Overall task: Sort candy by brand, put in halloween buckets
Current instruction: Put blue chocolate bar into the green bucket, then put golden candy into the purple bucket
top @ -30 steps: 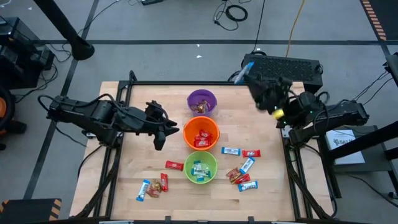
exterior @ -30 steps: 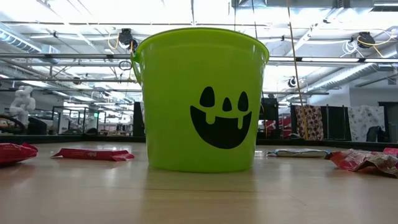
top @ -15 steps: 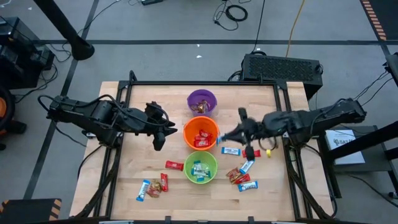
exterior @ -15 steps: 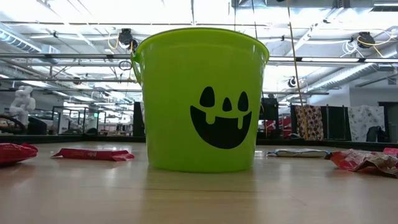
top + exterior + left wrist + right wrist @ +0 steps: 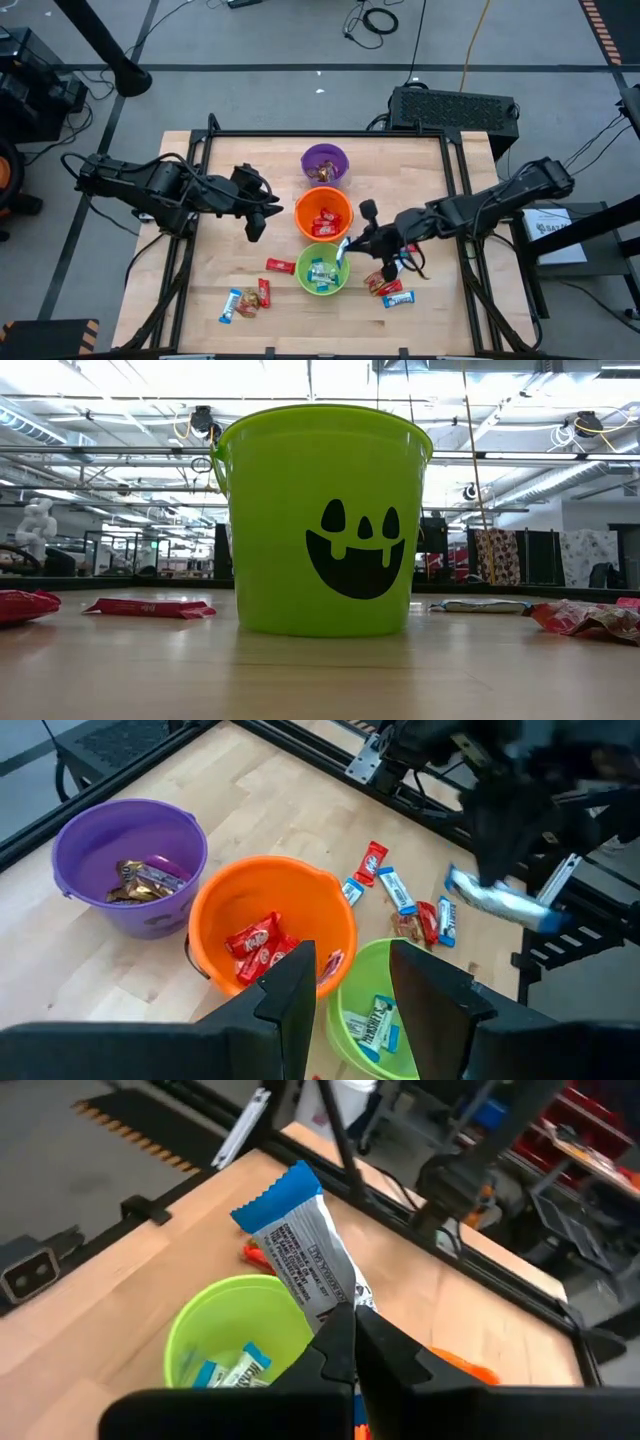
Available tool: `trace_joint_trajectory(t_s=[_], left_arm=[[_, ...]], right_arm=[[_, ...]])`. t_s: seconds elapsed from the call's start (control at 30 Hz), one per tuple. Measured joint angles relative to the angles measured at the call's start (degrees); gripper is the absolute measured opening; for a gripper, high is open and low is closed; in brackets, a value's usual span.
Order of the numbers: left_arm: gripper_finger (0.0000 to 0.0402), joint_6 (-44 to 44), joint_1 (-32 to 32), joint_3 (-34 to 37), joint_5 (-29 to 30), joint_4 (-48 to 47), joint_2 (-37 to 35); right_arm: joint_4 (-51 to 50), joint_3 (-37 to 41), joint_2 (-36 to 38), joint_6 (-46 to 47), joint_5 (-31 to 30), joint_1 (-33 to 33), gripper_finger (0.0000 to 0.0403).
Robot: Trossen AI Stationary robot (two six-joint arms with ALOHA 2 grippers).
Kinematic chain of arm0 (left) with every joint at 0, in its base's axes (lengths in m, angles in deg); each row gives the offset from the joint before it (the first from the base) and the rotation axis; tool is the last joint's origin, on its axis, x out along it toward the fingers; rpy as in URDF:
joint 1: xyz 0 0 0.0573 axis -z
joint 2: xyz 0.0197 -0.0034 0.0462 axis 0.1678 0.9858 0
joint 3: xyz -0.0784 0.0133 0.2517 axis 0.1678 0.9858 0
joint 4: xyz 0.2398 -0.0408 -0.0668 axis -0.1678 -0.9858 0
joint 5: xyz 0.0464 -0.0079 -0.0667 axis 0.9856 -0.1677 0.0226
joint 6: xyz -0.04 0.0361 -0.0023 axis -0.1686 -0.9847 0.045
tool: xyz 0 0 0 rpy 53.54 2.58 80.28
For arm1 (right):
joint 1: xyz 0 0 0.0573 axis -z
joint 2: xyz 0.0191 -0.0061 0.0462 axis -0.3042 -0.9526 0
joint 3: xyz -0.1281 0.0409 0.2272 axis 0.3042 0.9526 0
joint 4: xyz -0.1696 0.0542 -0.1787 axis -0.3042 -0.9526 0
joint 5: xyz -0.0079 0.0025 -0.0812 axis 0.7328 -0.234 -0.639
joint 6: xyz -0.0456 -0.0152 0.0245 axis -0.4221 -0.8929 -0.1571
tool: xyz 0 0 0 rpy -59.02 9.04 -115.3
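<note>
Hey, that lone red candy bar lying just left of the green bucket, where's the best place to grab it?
Take the red candy bar across its short width at the middle, coming straight down. It lies flat with bare wood around it, and the green bucket stands beside one end.

Light green bucket [image 5: 322, 520] bears a black jack-o'-lantern face; beside it an orange bucket [image 5: 324, 213] holds red bars, a purple bucket [image 5: 324, 162] brown ones. Blue-and-white bar [image 5: 300, 1240] above green.

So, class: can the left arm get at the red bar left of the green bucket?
Probably yes: the left gripper hangs open above bare table, and nothing lies between it and the red bar.
</note>
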Motion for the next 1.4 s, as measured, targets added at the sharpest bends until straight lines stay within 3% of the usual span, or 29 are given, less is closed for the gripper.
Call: trace_joint_trajectory(t_s=[0.23,0.53,0.73,0.87,1.03,1.23,1.4], left_arm=[[0.0136,-0.3,0.0,0.0,2.78,0.0,0.0],[0.0136,0.05,0.0,0.0,3.36,0.06,0.0],[0.0136,0.14,0.0,0.0,3.4,0.09,0.0],[0.0136,0.14,0.0,0.0,3.96,0.09,0.0],[0.0136,0.39,0.0,0.0,3.92,0.1,0.0],[0.0136,12.79,2.12,0.0,-4.53,-2.67,0.0],[0.0136,28.55,10.64,0.06,-7.55,-8.79,0.9]], right_arm=[[-0.07,-3.39,-6.33,0.7,0.19,-0.81,0.0],[-0.24,-3.46,-13.53,26.46,0.11,0.65,0.0],[-0.34,-3.46,-13.53,33.95,0.21,0.63,0.0001],[-0.8,-3.46,-13.53,34.45,0.17,0.73,0.0026],[-0.78,-3.46,-13.51,36.19,0.55,1.27,0.0086],[-4.04,-3.46,-7.03,43.61,6.85,1.55,0.0134],[-17.29,-3.46,3.43,57.9,4.13,1.55,0.0137]])
